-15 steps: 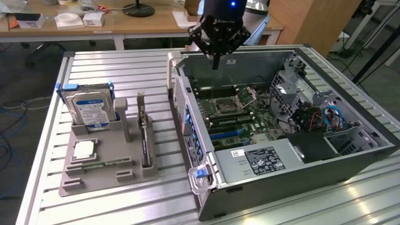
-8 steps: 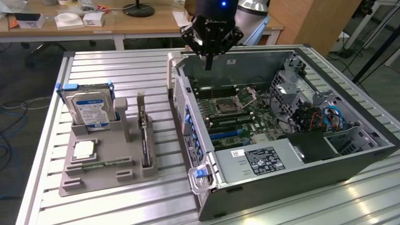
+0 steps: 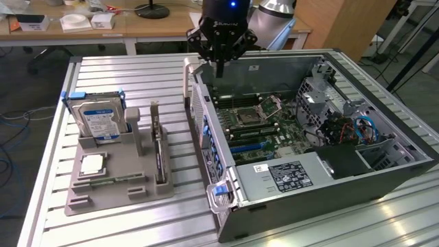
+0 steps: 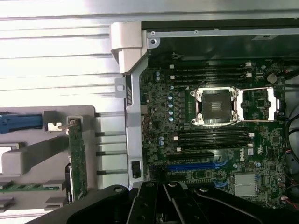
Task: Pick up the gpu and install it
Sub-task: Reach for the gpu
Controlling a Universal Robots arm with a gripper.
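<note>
hand [image 3: 219, 69] clenched on nothing, upper centre of the exterior view, over the rear edge of the open computer case [image 3: 329, 198]; gpu [image 3: 159, 149] stands on edge in the grey holder [image 3: 103, 198] on the table [image 3: 123, 72], left-centre of the frame, well apart from the hand; risks: a shut hand coming down would likely knock the thin card or jam it in its slot; its bracket could snag the case wall; count: one gpu, one hard drive [image 3: 99, 121], one processor [image 3: 91, 163], one memory stick [image 3: 113, 178], one holder, one case, one hand
</note>
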